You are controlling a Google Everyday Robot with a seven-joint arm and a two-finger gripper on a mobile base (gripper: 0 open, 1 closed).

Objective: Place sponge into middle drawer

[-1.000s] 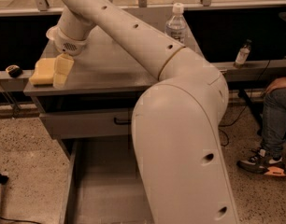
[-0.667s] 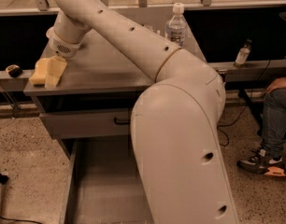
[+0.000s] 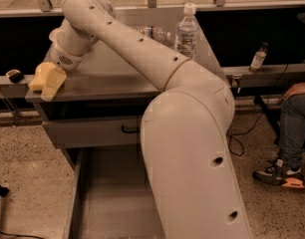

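The yellow sponge [image 3: 38,76] lies at the left edge of the grey counter [image 3: 107,78], slightly over its corner. My gripper [image 3: 52,82] is down at the sponge, pressed against its right side and partly covering it. My white arm reaches to it from the lower right across the counter. The middle drawer [image 3: 110,193] is pulled open below the counter, showing a bare grey floor and a thin left wall; my arm's large body hides its right part.
A shut drawer front with a black handle [image 3: 130,130] sits above the open drawer. A water bottle [image 3: 186,29] stands at the counter's back right. A small bottle [image 3: 258,58] stands on the right ledge. A person's leg and shoe [image 3: 287,148] are at the far right.
My wrist and gripper have moved left and down, now overlapping the sponge more. The sponge has stayed at the counter's left edge.
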